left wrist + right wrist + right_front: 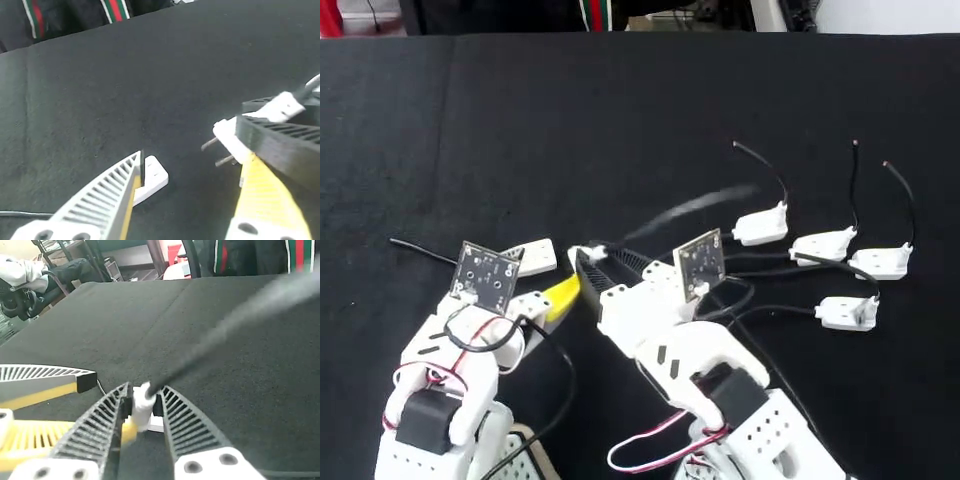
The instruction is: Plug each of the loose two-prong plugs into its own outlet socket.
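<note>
A loose white two-prong plug [227,141] hangs well above the table with my right gripper [588,262] shut on it; its bare prongs point toward a white outlet socket [535,257] lying flat on the black cloth. From the plug [141,407] a black cable [210,340] trails away, back and to the right. My left gripper [192,165] is open. The socket [152,177] lies by one of its fingers [120,195]; its yellow finger [260,200] sits under the right gripper's black fingers [280,137].
Several white sockets with plugs and black cables in them lie at the right [760,225] [823,245] [880,262] [845,313]. A thin black cable [420,250] runs off left of the left arm. Black cloth [620,120] covers the table.
</note>
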### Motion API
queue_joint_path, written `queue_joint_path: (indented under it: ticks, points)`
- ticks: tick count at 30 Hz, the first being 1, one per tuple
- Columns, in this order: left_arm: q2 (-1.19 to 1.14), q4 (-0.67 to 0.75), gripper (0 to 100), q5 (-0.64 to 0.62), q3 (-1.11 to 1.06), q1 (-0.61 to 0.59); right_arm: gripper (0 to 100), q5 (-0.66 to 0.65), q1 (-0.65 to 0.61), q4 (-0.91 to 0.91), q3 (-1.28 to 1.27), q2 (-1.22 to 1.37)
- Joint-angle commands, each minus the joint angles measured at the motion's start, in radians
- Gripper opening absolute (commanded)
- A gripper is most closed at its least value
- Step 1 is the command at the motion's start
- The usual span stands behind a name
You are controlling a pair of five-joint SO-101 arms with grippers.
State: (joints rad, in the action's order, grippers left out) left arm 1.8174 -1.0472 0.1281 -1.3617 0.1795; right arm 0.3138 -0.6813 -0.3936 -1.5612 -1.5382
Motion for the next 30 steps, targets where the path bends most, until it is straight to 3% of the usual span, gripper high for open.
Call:
queue_joint_path:
  ticks: [1, 8, 12, 16, 23, 26, 30]
  points:
    - [0.005, 0.017, 31, 0.0, 0.007, -0.018, 1.2, 0.0, 0.011, -0.046, 0.081, -0.024]
    - [0.005, -0.018, 31, 0.017, -0.031, -0.015, 1.2, -0.043, -0.009, -0.11, 0.125, -0.024]
    - [0.006, -0.195, 31, 0.204, -0.002, -0.033, 1.2, -0.091, 0.034, -0.08, 0.127, -0.015]
    - [0.006, -0.307, 31, 0.321, 0.041, -0.223, 1.2, -0.153, 0.029, -0.078, 0.113, -0.005]
    - [0.006, -0.215, 31, 0.396, -0.002, -0.684, 1.1, -0.18, -0.009, -0.028, 0.203, 0.297]
    - [0.006, -0.207, 31, 0.39, -0.062, -0.743, 1.1, -0.178, -0.012, 0.031, 0.314, 0.538]
    - [0.006, -0.206, 31, 0.29, -0.168, -0.808, 1.1, -0.161, -0.012, 0.064, 0.466, 0.834]
